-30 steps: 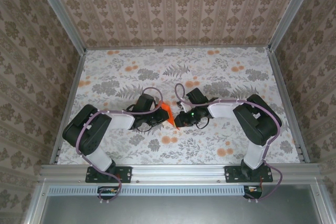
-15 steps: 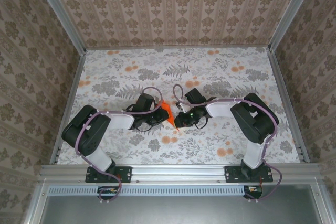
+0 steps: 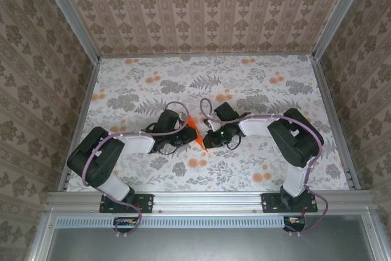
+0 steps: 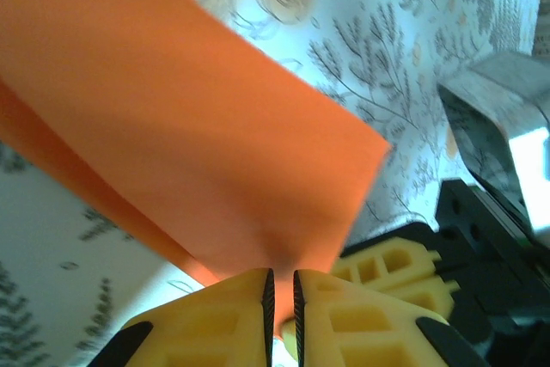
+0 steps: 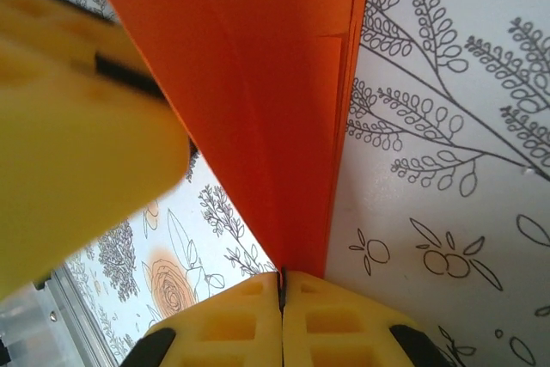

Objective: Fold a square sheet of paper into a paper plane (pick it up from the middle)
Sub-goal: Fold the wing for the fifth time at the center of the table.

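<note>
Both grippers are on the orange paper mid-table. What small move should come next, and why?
Probably a short slide of the right gripper along the fold to sharpen the crease, while the left gripper is slightly open. Only the right fingers are pinched shut on the orange paper, which is a narrow pointed shape with layered edges visible in the right wrist view.

Soft even overhead light, faint shadows, wrist views blurred up close
</note>
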You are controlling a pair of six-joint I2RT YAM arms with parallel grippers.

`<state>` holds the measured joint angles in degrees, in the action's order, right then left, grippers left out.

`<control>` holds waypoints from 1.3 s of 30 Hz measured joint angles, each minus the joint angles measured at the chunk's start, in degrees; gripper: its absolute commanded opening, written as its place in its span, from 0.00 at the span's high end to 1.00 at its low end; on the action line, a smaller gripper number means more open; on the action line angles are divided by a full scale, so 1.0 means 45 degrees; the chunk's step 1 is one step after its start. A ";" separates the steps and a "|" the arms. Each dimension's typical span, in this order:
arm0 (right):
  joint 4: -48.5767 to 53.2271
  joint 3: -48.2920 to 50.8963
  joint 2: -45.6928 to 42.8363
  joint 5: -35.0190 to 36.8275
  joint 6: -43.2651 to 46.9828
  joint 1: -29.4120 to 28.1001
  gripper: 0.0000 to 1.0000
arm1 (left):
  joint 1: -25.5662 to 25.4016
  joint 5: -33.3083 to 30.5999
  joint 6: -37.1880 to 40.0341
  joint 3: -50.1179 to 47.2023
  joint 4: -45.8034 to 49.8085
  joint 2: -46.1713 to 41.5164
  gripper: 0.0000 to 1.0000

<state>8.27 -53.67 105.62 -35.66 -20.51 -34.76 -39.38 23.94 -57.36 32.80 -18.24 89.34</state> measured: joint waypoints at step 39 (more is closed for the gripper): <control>0.0840 -0.0748 0.0612 -0.0418 -0.0044 0.0005 0.86 | -0.0287 -0.0563 -0.0005 -0.0010 -0.0612 0.1137 0.87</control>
<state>12.05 -57.04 108.38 -37.54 -20.71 -34.74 -40.66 21.41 -57.39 32.75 -20.99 94.45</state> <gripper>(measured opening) 0.127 0.137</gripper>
